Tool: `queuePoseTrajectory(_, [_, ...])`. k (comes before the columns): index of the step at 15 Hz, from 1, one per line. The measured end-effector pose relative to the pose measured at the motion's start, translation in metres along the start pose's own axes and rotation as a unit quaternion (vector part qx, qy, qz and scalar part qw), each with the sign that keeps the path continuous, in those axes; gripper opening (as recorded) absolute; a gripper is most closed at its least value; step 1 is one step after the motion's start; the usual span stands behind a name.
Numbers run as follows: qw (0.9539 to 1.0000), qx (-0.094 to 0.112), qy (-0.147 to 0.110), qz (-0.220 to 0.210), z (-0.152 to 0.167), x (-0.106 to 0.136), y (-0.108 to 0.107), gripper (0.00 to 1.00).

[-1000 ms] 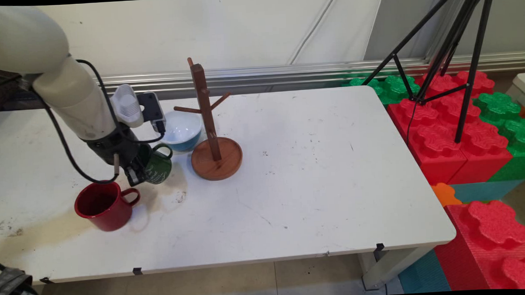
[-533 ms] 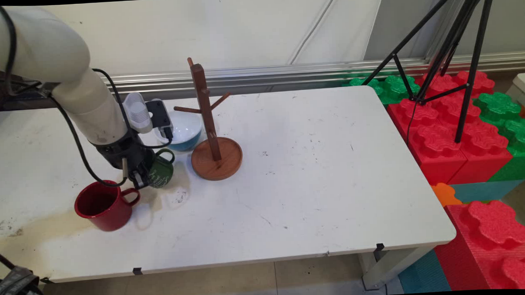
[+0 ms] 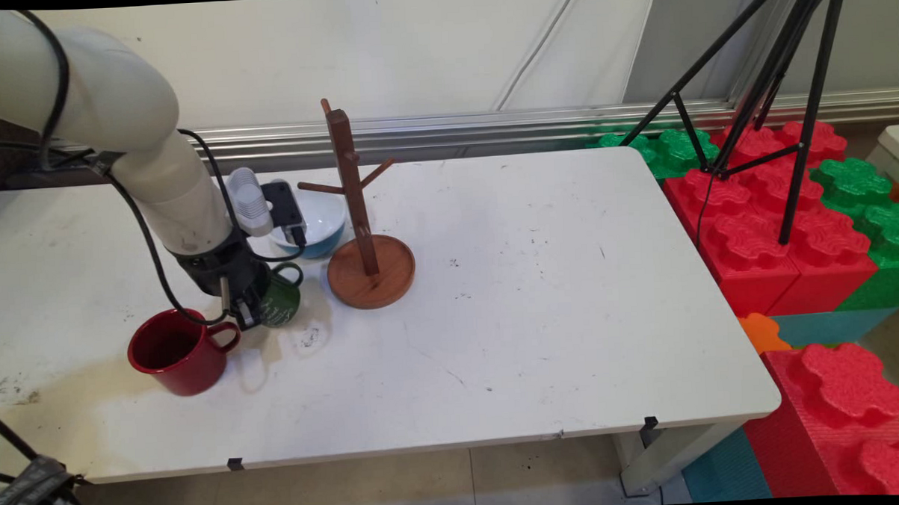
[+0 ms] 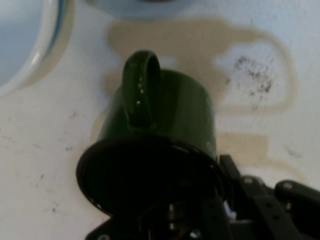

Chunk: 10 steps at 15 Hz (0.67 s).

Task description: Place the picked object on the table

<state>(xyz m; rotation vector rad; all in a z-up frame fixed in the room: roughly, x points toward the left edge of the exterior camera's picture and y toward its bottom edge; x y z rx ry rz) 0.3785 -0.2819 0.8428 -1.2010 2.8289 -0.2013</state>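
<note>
With my gripper [image 3: 253, 313] clamped on the green mug's [image 3: 279, 302] rim, I lowered it slightly toward the table [image 3: 540, 279], between red mug [image 3: 176, 355] and wooden rack [image 3: 360, 233].

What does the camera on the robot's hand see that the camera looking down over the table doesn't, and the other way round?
Only the hand view looks into the dark mouth of the green mug, with its handle seen close up and the brownish shadow outline on the table beyond it.

Only the main view shows the red mug, the wooden mug tree, the arm, the tripod and the coloured blocks.

Both show the green mug held at its rim by the gripper, the blue bowl and the white table.
</note>
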Motion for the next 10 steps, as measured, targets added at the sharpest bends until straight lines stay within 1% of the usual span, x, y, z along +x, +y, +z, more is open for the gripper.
queuePoseTrajectory(1, [1.0, 0.0, -0.001, -0.001, 0.001, 0.001, 0.0, 0.0])
queuePoseTrajectory(2, [1.0, -0.001, -0.001, -0.002, 0.003, 0.003, 0.0, 1.0])
queuePoseTrajectory(10, [0.9998, 0.003, 0.008, -0.019, 0.009, 0.011, 0.0, 1.0])
